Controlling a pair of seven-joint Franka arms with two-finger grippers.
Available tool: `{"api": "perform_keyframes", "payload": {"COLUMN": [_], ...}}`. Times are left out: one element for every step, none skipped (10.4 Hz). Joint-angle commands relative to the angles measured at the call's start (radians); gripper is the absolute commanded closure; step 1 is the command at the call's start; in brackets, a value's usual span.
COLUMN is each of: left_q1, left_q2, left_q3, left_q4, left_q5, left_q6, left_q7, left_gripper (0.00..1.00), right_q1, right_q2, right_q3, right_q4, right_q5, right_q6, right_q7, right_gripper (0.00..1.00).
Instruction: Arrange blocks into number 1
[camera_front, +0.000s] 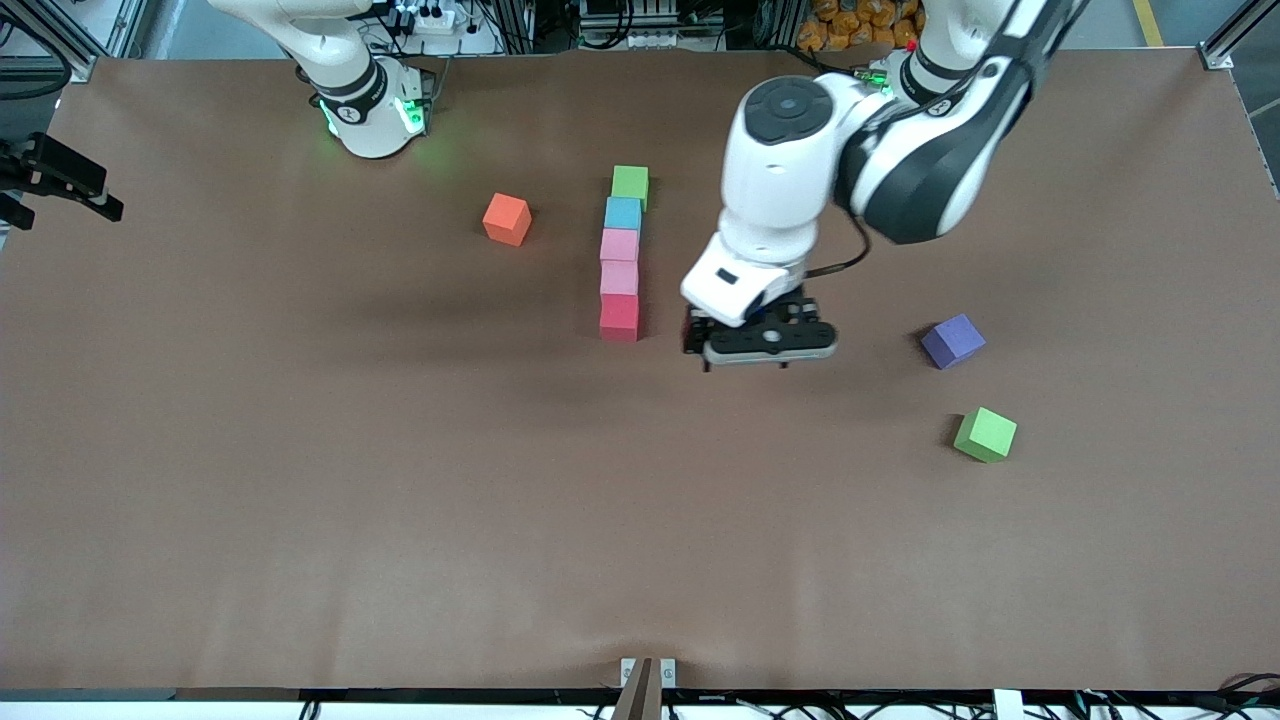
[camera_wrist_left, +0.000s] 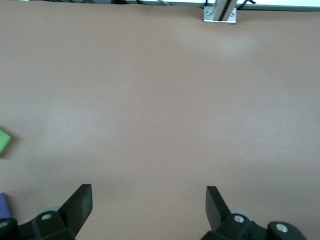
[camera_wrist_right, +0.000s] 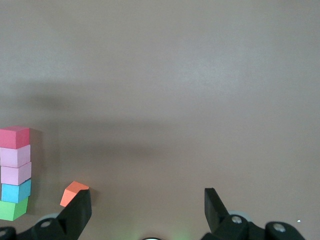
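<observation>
five blocks are lying in a straight touching row on the brown table (camera_front: 300, 520), running toward the front camera: the green block (camera_front: 630, 184) farthest from it, then the light blue block (camera_front: 623, 213), the first pink block (camera_front: 620, 244), the second pink block (camera_front: 619, 277), and the red block (camera_front: 619, 317) nearest. the green one is sitting slightly offset toward the left arm's end of the table. an orange block (camera_front: 507, 219) is lying apart from the row, toward the right arm's end, about level with the light blue one. toward the left arm's end, well apart from the row, a purple block (camera_front: 953, 340) and a second green block (camera_front: 985, 434) are sitting loose, the green one nearer the camera.

the left gripper (camera_front: 768, 352) is hanging over bare table beside the red end of the row, its jaws spread wide and grasping nothing. the right gripper (camera_wrist_right: 147, 210) is waiting up high, probably near its own base, with jaws likewise released and empty; its wrist view is looking down on the row and the orange block.
</observation>
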Motion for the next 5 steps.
{"api": "perform_keyframes", "payload": {"left_q1": [0.066,0.11,0.151,0.166,0.173], "left_q2": [-0.078,-0.084,-0.101,-0.127,-0.141], "left_q3": [-0.008,-0.01,-0.008,0.005,0.051], "left_q4": [-0.026,-0.026,-0.025,-0.026,-0.02], "left_q5": [-0.081,-0.11,-0.142,-0.19,-0.198], "left_q6": [-0.053,-0.058,-0.076,-0.096,-0.142], "left_q7": [0.09,0.163,0.26,0.376,0.475], "left_gripper": [0.0,0.0,0.0,0.0,0.0], "right_q1": [0.001,0.018,0.024,0.024,0.024], "right_q2": [-0.001,0.0,-0.001,-0.006,-0.007], "right_q3": [0.008,0.008,0.009,0.008,0.008], "right_q4": [-0.013,-0.013,-0.018,-0.019,-0.019], "right_q5": [0.005,0.005,0.005,0.005,0.005], "right_q6": [-0.003,-0.003,-0.007,-0.009,-0.001], "right_q7": [0.0,0.0,0.001,0.001,0.001], "right_gripper": [0.0,0.0,0.0,0.0,0.0]}}
